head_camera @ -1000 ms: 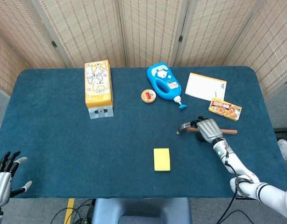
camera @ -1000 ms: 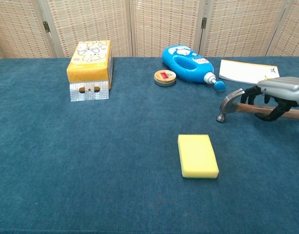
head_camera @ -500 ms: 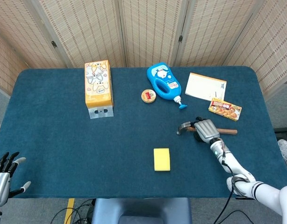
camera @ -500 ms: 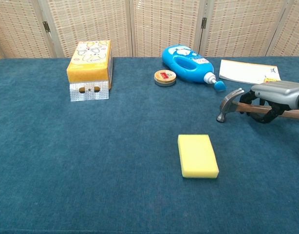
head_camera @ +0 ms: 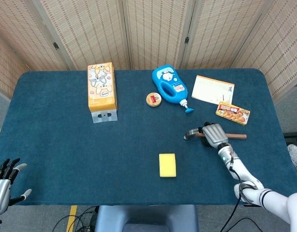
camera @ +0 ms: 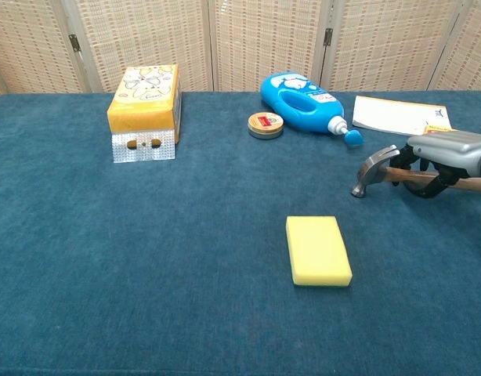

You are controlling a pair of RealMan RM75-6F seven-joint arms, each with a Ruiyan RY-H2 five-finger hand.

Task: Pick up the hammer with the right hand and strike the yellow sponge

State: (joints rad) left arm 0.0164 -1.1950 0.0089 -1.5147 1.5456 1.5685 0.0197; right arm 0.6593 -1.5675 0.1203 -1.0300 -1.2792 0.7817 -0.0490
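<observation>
Gripping the hammer (camera: 377, 174) w/ the right hand (head_camera: 214, 135): fingers are curled round the wooden handle just behind the steel head, so it's closed on the tool. Head sticks out toward the yellow sponge (camera: 318, 249); the tail of the handle pokes out the far side of the hand. Hammer head looks barely off the desk (head_camera: 66, 145), if at all — can't tell for sure from either view.

Sponge sits flat on the desk, well apart from the hammer, nearer the robot and toward its left side. Nothing lies between the two.

Left hand (head_camera: 3, 186) is over the desk's near left corner, far from the sponge, fingers spread, holding nothing.

Risks from here, as I read it:
- Grip is choked up near the head, so most of the handle is behind the palm. Prob short swing, weak strike, and the tool may pivot in the fingers on impact.
- If the hold is loose the hammer could twist so the claw or cheek lands instead of the face.
- Sponge is light and soft. An off-centre hit could skid it on the cloth or flip it.
- Lifting too low while crossing to the sponge could drag the head on the cloth.
- Curry box (head_camera: 232, 114) and blue bottle (head_camera: 170, 87) lie beyond the hammer from the sponge. A big backswing might clip them.
</observation>
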